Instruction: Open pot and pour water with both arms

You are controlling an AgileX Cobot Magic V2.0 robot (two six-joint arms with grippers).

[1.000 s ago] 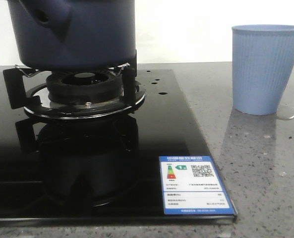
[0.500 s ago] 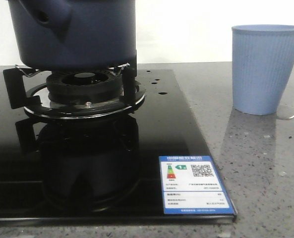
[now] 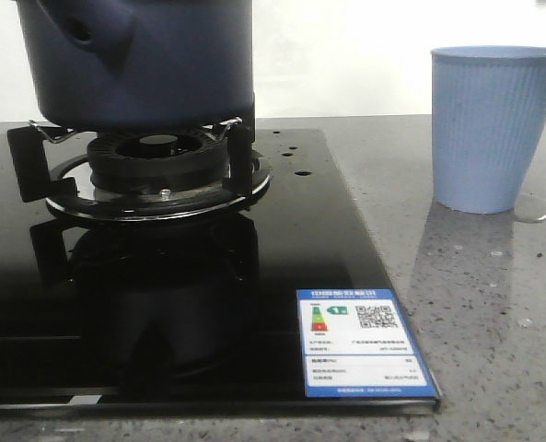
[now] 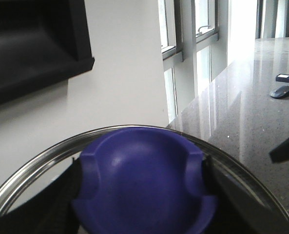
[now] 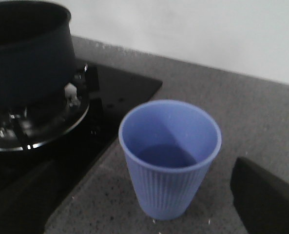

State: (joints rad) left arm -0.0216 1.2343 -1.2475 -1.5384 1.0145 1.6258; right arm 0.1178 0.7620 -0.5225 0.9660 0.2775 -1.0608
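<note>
The dark navy pot (image 3: 144, 60) stands on the gas burner (image 3: 157, 170) at the back left, its stubby tubular handle (image 3: 88, 32) facing forward. It also shows in the right wrist view (image 5: 27, 58), with no lid on it. My left gripper (image 4: 142, 195) is shut on the blue knob (image 4: 144, 180) of the glass lid (image 4: 42, 158) and holds the lid in the air. My right gripper (image 5: 146, 209) is open, with the light blue ribbed cup (image 5: 171, 156) below and ahead of its fingers (image 5: 266, 200). Water shows as a thin puddle (image 3: 535, 212) beside the cup (image 3: 493, 129).
The black glass hob (image 3: 282, 258) carries small droplets (image 3: 296, 152) and an energy label (image 3: 365, 354) at its front right corner. Grey speckled counter (image 3: 493, 331) surrounds the cup. A mouse (image 4: 282, 91) lies far off on the counter in the left wrist view.
</note>
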